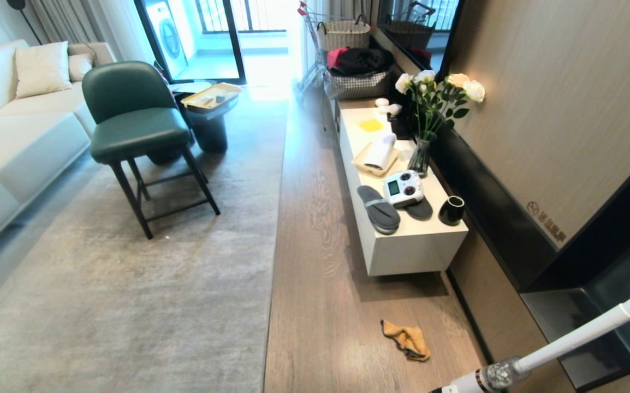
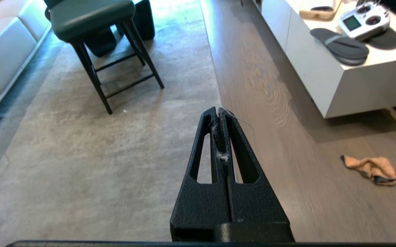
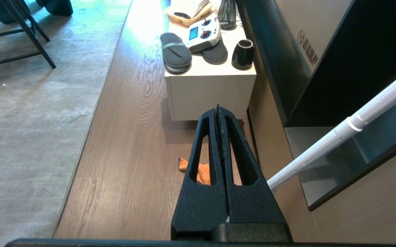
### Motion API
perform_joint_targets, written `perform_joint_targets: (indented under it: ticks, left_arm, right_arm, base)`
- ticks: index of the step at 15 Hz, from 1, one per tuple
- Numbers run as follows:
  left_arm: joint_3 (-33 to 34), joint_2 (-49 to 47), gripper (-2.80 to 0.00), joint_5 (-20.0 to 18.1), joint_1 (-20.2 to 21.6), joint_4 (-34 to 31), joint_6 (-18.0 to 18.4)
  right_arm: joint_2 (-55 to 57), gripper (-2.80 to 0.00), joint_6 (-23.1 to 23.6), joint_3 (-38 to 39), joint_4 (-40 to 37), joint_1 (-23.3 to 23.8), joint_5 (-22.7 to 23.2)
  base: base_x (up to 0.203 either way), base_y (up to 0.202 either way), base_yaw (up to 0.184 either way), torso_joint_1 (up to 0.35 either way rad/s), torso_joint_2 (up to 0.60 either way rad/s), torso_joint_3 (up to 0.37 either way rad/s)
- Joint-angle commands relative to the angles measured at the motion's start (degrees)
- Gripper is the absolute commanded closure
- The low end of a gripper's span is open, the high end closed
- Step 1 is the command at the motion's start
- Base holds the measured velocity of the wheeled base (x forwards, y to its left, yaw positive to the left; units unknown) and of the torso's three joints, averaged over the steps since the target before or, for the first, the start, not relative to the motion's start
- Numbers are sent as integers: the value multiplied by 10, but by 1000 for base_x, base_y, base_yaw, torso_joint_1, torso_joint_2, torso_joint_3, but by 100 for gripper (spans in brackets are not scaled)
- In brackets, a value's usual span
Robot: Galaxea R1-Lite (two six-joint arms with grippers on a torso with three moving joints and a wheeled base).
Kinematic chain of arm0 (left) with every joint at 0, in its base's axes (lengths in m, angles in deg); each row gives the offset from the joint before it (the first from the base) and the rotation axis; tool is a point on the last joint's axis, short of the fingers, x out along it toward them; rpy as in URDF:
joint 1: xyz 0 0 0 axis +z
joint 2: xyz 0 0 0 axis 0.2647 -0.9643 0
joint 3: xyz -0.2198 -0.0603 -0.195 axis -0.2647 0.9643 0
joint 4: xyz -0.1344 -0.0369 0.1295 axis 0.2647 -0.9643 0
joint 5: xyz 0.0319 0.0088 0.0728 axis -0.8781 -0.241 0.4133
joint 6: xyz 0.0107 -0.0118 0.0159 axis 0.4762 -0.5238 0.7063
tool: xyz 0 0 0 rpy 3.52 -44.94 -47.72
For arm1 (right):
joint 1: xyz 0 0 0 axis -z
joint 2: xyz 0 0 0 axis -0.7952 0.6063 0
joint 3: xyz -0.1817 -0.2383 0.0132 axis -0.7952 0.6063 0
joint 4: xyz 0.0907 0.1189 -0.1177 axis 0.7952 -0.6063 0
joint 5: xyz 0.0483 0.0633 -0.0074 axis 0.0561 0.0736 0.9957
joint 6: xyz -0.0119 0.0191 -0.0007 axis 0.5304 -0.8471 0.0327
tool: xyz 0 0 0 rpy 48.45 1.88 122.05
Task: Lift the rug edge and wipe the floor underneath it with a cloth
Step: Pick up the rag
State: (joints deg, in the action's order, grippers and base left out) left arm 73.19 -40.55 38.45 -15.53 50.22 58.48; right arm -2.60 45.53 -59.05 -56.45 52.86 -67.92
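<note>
The pale grey rug lies flat on the left, and its straight rug edge [image 1: 274, 240] runs along the wood-grain floor [image 1: 315, 284]. The orange-tan cloth [image 1: 406, 339] lies crumpled on the floor near the white cabinet's front end. In the left wrist view the rug edge [image 2: 215, 82] passes just beyond my left gripper [image 2: 218, 110], which is shut with only lint between its jaws; the cloth [image 2: 371, 168] lies off to one side. My right gripper [image 3: 217, 109] is shut and empty above the floor, partly hiding the cloth [image 3: 203, 171]. Neither gripper shows in the head view.
A low white cabinet [image 1: 402, 245] with slippers, a remote, a black cup and a flower vase stands along the right wall. A white vacuum pole [image 1: 577, 338] leans at the lower right. A green chair [image 1: 135, 125] and a sofa [image 1: 15, 136] occupy the rug's far left.
</note>
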Motion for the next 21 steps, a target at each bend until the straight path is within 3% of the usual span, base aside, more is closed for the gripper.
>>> perform_joint_targets:
  ticks: [1,11,21]
  left_arm:
    - [0,0,0,0,0,0,0]
    - [0,0,0,0,0,0,0]
    - [0,0,0,0,0,0,0]
  right_arm:
    - [1,0,0,0,0,0,0]
    - [1,0,0,0,0,0,0]
    - [1,0,0,0,0,0,0]
  base:
    - [0,0,0,-184,529,325]
    - [0,0,0,-176,531,353]
    - [0,0,0,-86,468,380]
